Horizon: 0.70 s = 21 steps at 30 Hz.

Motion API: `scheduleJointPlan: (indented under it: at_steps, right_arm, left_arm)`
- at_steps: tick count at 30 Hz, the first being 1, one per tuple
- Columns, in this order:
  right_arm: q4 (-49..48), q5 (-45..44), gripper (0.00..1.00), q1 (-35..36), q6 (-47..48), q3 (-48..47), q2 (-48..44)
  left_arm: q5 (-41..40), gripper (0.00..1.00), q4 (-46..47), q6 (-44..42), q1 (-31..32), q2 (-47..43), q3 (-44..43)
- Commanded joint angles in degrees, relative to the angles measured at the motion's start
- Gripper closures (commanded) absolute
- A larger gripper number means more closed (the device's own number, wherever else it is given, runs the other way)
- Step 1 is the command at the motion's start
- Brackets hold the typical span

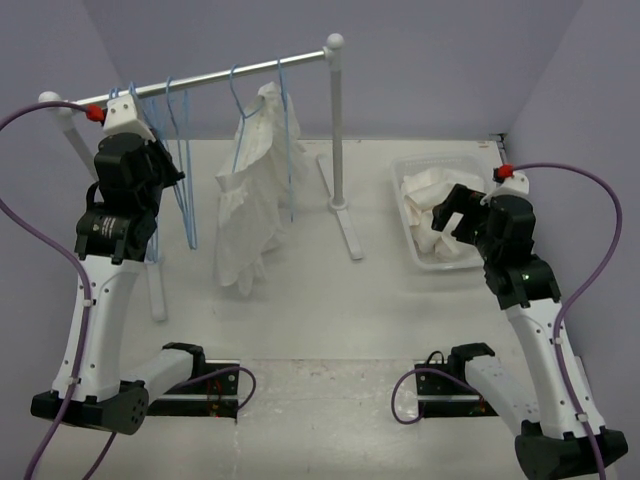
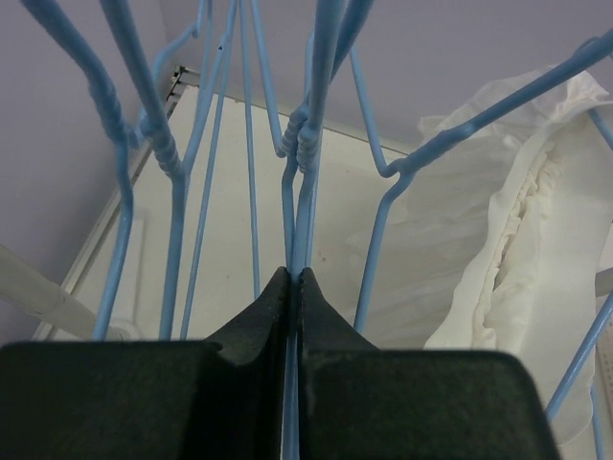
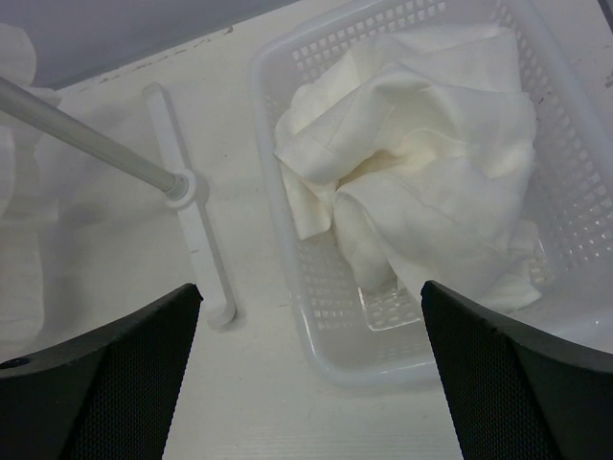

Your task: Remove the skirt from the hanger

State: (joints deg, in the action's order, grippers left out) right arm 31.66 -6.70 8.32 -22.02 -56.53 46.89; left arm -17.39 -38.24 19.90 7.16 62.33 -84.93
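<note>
The jaws of the left gripper (image 2: 295,280) are clenched flat on a thin blue wire of a hanger (image 2: 305,192), with no gap between the pads. In the overhead view this arm is raised to the left part of the rail (image 1: 220,78), among bare hangers (image 1: 186,200). The jaws of the right gripper (image 3: 311,292) are spread wide and nothing is held between them. They are poised above the clear plastic basket (image 3: 383,43) on the right of the table (image 1: 330,320).

The skirt (image 3: 431,163) is found inside that basket, crumpled into a broad white heap that fills most of its width, and no hanger is seen in or around it. A second white garment (image 1: 250,200), longer and narrower with loose ends dangling at the bottom, is hung near the middle of the rail and is touched by neither gripper.

The task is therefore judged to be essentially done: the skirt is off any hanger, laid in the basket and held by neither gripper. What is left, as far as can be told, is small. The wire pinched on the left is presumably to be settled on the rail and let go, and both arms are to be drawn back. Whether the pinched hanger is the one that carried the skirt cannot be told.
</note>
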Motion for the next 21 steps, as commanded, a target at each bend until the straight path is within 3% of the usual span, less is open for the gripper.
scheduleJointPlan:
  at_steps: [1, 12, 18, 21]
  right_arm:
    - [-0.8, -1.2, 0.01, 0.2, 0.8, -0.4, 0.7]
    - [-0.5, -1.2, 0.01, 0.2, 0.8, -0.5, 0.8]
    - [-0.5, -1.2, 0.01, 0.2, 0.9, -0.3, 0.0]
    - [-0.7, -1.3, 0.01, 0.2, 1.1, -0.3, -0.2]
  left_arm:
    - [-1.1, 0.99, 2.1, -0.8, 0.0, -0.1, 0.2]
    - [3.3, 1.0, 5.4, -5.0, 0.0, -3.3, -1.8]
    - [-6.5, 1.0, 3.3, -8.6, 0.0, -2.8, -4.9]
    - [-4.4, 1.0, 5.1, -11.6, 0.0, -3.4, -4.3]
